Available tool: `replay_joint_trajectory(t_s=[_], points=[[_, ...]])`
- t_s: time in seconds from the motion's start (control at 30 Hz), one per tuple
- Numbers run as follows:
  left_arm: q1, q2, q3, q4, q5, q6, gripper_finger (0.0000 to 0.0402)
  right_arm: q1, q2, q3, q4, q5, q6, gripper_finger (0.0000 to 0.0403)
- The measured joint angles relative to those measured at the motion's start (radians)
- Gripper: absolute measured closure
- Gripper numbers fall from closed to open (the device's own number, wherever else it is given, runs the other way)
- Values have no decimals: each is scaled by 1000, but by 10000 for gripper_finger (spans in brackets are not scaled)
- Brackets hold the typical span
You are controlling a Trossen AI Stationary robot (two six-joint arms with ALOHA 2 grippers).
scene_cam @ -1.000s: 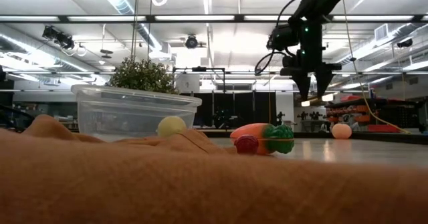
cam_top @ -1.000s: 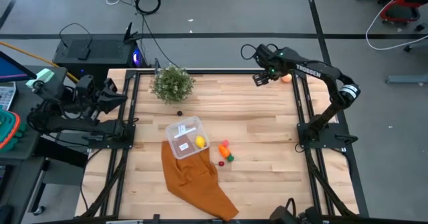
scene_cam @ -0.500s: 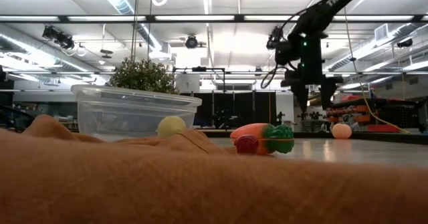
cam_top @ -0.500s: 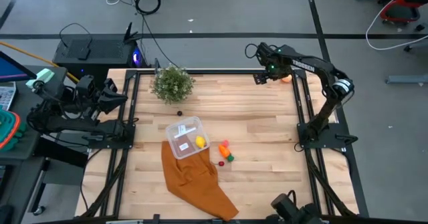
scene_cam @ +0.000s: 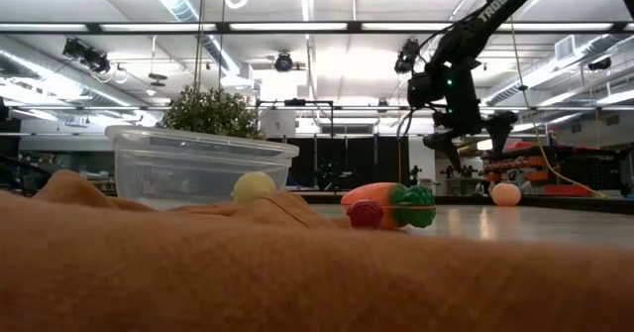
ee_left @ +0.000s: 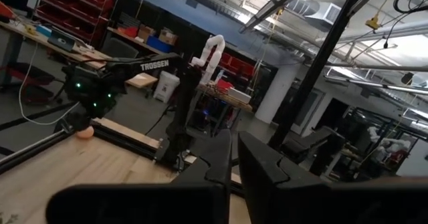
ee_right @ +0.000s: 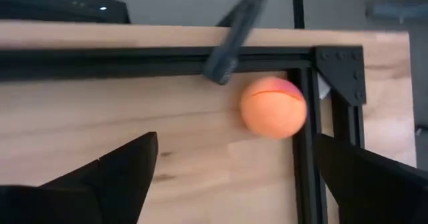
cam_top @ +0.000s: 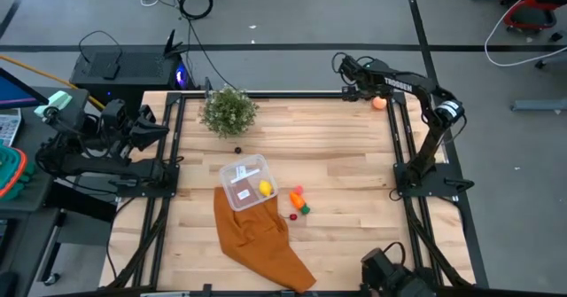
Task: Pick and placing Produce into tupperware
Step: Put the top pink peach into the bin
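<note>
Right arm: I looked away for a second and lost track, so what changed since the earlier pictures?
The right hand swung toward the table's far right corner, closing on the orange ball, fingers open, nothing gripped. Ball, tupperware, lemon, carrot and the parked left hand stayed put.

Dark jointed arms (cam_top: 416, 89) carry white "TROSSEN" lettering.

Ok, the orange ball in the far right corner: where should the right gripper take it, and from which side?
Probably from straight above, across the middle of the orange ball. It sits tight against the black frame rail, so close the fingers along the rail, not across it. The right gripper hangs open beside it.
</note>
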Motion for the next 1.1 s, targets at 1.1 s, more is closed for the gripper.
replay_joint_trajectory(t_s=[1.1], points=[[0, 0, 0, -58, 0, -57, 366, -132, 106, 0, -2, -22, 47, 35]])
